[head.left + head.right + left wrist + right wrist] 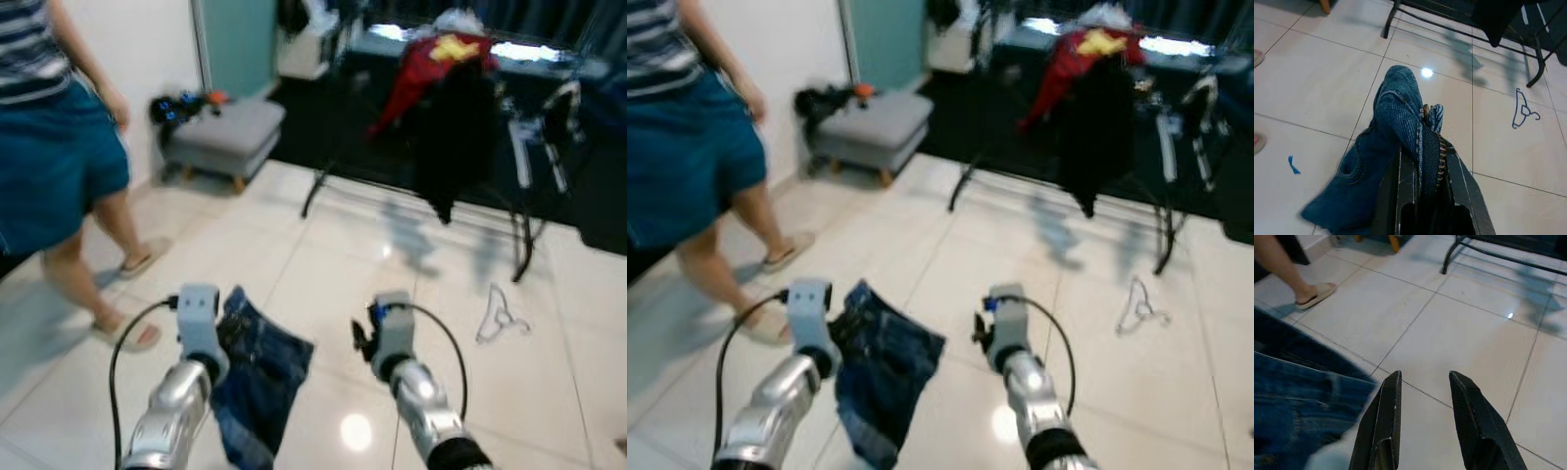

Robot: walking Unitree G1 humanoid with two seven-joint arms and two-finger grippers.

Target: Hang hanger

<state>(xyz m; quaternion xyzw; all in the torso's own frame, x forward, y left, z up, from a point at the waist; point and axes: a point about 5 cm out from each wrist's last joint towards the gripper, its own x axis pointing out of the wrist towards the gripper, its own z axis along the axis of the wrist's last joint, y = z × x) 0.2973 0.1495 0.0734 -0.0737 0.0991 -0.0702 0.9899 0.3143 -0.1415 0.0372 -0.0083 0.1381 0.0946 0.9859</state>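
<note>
Jeans (1396,147) are clamped in the left gripper (1422,171); the right gripper (1422,401) is held apart, empty. The hanger (500,315), likely light and stiff, is best taken by its hook.

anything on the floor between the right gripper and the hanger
No, just bare white tile between the right gripper and the hanger on the floor, seen in the left eye view.

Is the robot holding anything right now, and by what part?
The left hand is shut on the blue denim garment, pinching a seamed edge by its metal button. The right hand is open, with nothing between its fingers.
</note>
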